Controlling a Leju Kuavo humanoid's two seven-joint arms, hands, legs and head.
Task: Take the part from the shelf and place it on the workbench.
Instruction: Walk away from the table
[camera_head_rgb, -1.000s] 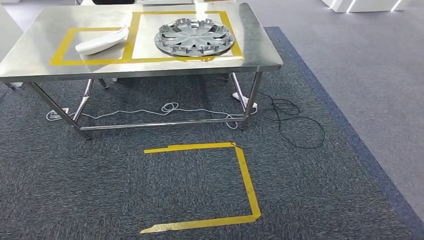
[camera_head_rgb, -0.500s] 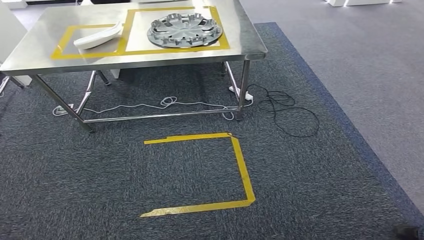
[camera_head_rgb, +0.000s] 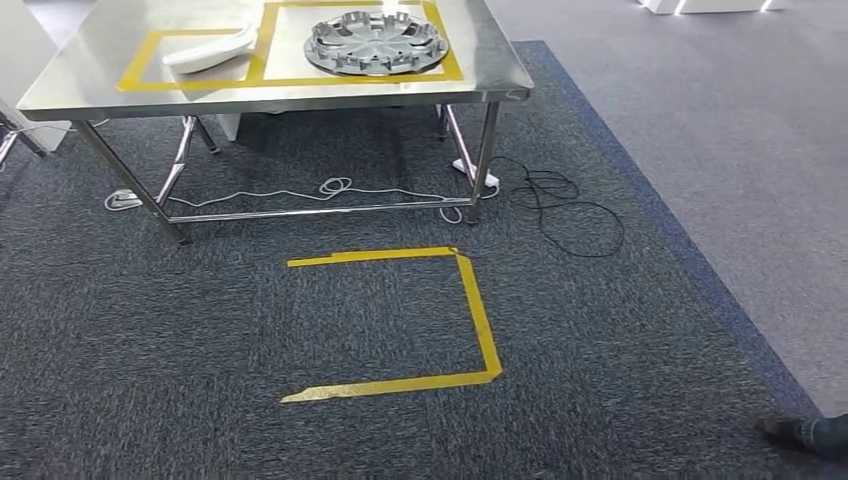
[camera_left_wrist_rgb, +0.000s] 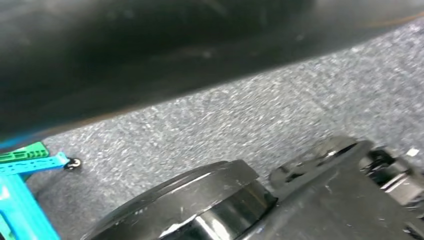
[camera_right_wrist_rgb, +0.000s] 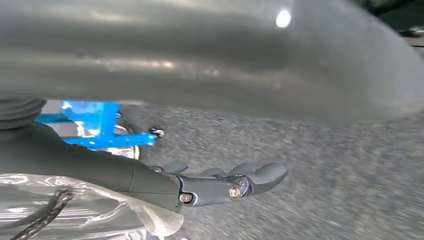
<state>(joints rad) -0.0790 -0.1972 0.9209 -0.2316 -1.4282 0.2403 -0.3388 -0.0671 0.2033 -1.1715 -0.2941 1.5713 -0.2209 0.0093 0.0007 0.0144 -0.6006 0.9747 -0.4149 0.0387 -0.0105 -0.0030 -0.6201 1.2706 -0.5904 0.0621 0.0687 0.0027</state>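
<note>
Yellow tape (camera_head_rgb: 478, 310), speckled grey carpet (camera_head_rgb: 300, 320).

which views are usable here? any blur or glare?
Head view: sharp, even light, mild glare on the steel workbench, wheel cover crisp. Left wrist view: motion-blurred carpet. Right wrist view: smeared, a bright glare spot, right hand fairly sharp.

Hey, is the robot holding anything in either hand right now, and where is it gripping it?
The right hand holds nothing: its fingers are stretched out over the carpet. Whether the left hand holds anything cannot be told.
</note>
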